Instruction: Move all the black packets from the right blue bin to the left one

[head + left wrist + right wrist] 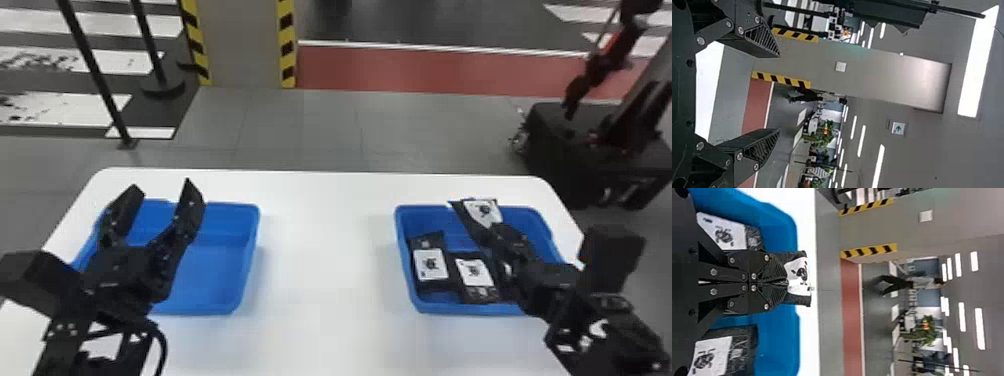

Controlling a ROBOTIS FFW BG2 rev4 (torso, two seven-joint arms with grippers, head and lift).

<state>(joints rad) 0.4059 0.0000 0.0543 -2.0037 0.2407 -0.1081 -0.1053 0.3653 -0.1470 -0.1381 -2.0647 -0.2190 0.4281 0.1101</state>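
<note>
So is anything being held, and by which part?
The right gripper holds a black packet by its near side, fingertips at its white label.

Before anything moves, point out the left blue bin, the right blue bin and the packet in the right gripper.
Left blue bin (pixel 212 270): head view, bare inner floor.
Right blue bin (pixel 437 307): head view, near rim.
Held packet (pixel 799 271): right wrist view, white label.

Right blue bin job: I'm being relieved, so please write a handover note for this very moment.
Right gripper: shut on a black packet at the right blue bin.
Left gripper: open, by the left blue bin.
Done: one packet gripped; none seen in the left bin's visible part.
Left: move that one, plus at least two packets lying in the right bin.
</note>
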